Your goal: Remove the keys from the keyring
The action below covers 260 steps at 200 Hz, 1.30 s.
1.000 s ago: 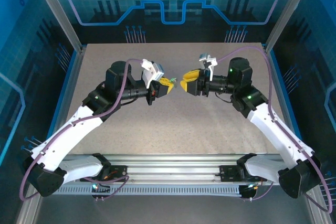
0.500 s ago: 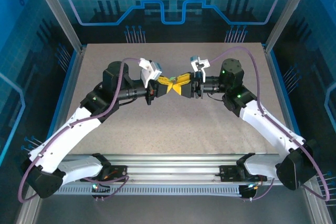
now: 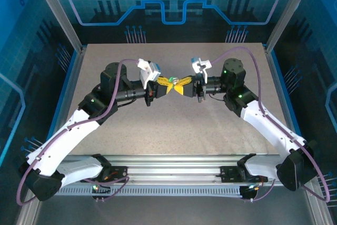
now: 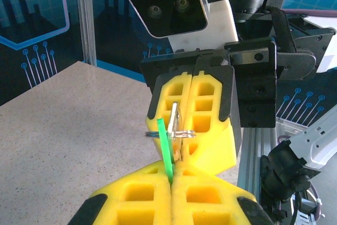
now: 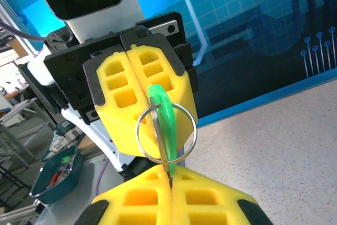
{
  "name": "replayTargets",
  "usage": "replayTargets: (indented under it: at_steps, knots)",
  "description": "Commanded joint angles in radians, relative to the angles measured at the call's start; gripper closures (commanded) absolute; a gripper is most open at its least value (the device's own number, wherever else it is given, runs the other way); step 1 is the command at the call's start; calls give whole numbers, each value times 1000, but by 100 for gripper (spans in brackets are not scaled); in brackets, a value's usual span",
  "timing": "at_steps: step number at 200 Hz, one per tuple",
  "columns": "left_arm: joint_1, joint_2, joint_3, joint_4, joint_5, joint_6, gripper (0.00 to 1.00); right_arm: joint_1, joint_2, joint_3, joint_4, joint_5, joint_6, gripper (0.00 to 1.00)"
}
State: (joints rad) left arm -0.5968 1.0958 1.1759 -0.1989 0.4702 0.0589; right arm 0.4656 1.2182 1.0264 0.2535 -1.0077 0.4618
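Arms reach in from the near edge and meet tip to tip in mid-air over the middle of the surface (image 3: 174,130). The left pincer (image 4: 172,180) is clenched on the green head of the key (image 4: 164,146), seen edge-on in its seam. The right pincer (image 5: 169,175), facing it, is clenched on a grey metal stub (image 4: 175,119). The keyring (image 5: 138,129) hangs loose around both. I'd say the working-off step is under way, nothing freed yet. Next, one pincer should grip the ring's wire so the key can slide round to the open end.
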Motion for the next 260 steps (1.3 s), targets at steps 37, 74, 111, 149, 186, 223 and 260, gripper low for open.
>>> replayTargets:
  at_steps: [37,74,111,149,186,223,260]
  knots:
    - [4,-42,-22,-8,-69,70,100,-79,44,-15,400,-191,364,84]
    - [2,-40,-6,-32,-103,88,100,-133,102,-79,644,-170,574,72]
    - [2,-35,16,-69,-113,99,100,-143,45,-97,449,-68,411,68]
    - [2,-30,24,-77,-90,81,100,-55,-133,-121,-7,281,-87,46]
    - [2,11,85,-155,-5,68,100,-8,-183,-210,10,411,-200,38]
    - [2,36,124,-205,80,74,100,-9,-142,-229,106,286,-181,35]
    - [2,50,140,-225,158,79,100,-27,-103,-253,308,99,-84,25]
